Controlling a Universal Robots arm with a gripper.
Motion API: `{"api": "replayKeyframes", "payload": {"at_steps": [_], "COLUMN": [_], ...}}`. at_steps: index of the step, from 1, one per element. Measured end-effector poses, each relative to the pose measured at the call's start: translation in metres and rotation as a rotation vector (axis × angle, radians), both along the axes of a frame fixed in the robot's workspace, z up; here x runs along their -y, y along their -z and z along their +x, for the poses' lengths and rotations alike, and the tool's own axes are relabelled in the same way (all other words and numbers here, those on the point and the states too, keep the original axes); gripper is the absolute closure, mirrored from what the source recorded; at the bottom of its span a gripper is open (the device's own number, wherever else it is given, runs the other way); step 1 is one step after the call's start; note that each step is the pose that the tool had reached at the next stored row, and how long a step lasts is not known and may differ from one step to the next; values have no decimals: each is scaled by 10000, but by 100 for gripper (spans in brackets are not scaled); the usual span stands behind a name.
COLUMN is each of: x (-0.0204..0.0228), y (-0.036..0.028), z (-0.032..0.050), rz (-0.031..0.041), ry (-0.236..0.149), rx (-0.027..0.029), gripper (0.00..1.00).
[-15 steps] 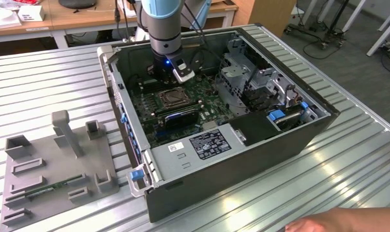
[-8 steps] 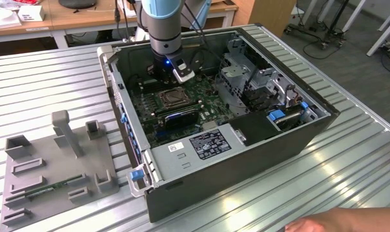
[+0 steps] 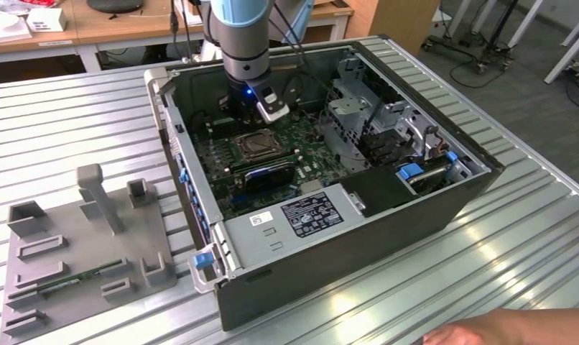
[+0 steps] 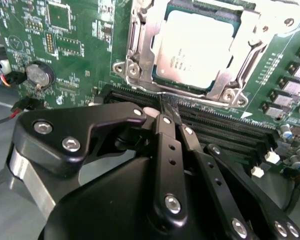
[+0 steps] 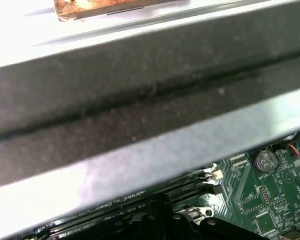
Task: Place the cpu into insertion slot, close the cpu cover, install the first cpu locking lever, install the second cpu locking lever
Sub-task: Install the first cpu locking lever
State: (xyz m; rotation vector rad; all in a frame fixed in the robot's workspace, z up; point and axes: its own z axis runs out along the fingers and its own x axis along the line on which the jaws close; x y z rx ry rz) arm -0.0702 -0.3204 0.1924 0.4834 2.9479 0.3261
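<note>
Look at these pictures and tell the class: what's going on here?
A robot arm is working inside an open computer case. The cpu is already seated on the green board, and the cover lies flat around it. The tool, fingers together, sits low at the cover's edge, beside the long black memory slots.

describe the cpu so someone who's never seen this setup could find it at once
Inside the open computer case on the slatted metal table lies a green circuit board. Near its middle a square silvery cpu cover frames the cpu, a flat pale metal square showing through the cut-out. The long black memory slots beside it are narrow and dark; the cpu is square and bright.
</note>
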Motion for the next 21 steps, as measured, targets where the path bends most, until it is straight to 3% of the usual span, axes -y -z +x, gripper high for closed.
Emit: {"api": "replayKeyframes", "payload": {"at_steps": [7,15,21], "x": [1,1,2], "y": [-90,-242,-250], "z": [-1,-1,-3], "rz": [-11,-13,-2], "ry": [1,0,0], "rx": [-7,-9,-9], "gripper": [89,89,89]}}
